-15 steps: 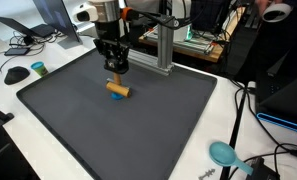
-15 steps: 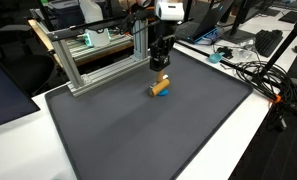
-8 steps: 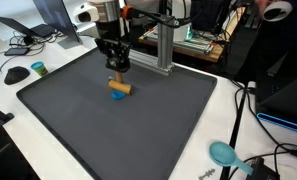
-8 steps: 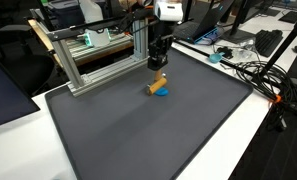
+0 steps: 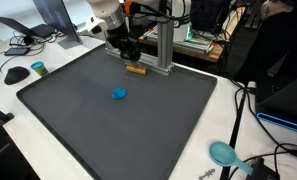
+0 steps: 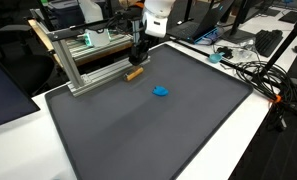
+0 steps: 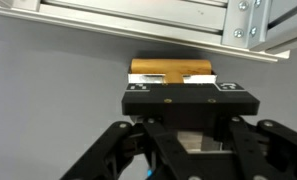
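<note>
My gripper (image 5: 129,56) (image 6: 138,58) is shut on a small orange wooden roller (image 5: 136,70) (image 6: 134,73). It holds the roller low over the dark grey mat (image 5: 138,130) (image 6: 158,130), right beside the aluminium frame (image 5: 166,45) (image 6: 93,60) at the mat's back edge. In the wrist view the roller (image 7: 171,68) shows between the fingertips of the gripper (image 7: 172,82), just in front of the frame rail (image 7: 138,25). A small blue object (image 5: 118,95) (image 6: 161,90) lies alone on the mat, apart from the gripper.
A teal round object (image 5: 224,153) lies beyond the mat's corner among cables. A laptop (image 5: 38,20) and a dark mouse-like object (image 5: 16,73) sit on the white table. Cables and a stand (image 6: 268,60) crowd one side.
The gripper carried the orange roller away from the blue object to the back of the mat by the aluminium frame. The blue object stayed in place.
</note>
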`<state>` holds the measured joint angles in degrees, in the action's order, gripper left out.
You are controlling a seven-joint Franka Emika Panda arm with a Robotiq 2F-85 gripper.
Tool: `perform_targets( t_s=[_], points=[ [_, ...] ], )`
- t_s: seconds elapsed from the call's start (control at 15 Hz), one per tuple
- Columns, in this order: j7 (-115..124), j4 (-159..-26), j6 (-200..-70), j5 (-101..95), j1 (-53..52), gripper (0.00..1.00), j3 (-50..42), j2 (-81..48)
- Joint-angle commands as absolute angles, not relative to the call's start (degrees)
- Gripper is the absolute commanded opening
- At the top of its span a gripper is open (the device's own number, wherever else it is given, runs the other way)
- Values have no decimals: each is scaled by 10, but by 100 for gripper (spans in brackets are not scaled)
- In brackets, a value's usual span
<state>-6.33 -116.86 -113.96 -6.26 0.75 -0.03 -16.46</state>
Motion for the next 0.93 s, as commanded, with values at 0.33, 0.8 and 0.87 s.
perform_targets(
  t_s=[0.33, 0.8, 0.87],
  points=[
    [-127, -1197, -1254, -109, 12, 22, -5, -59],
    [-305, -1243, -1369, -75, 8, 22, 15, -23],
    [-345, -1246, -1388, -51, 12, 22, 17, -25]
  ],
)
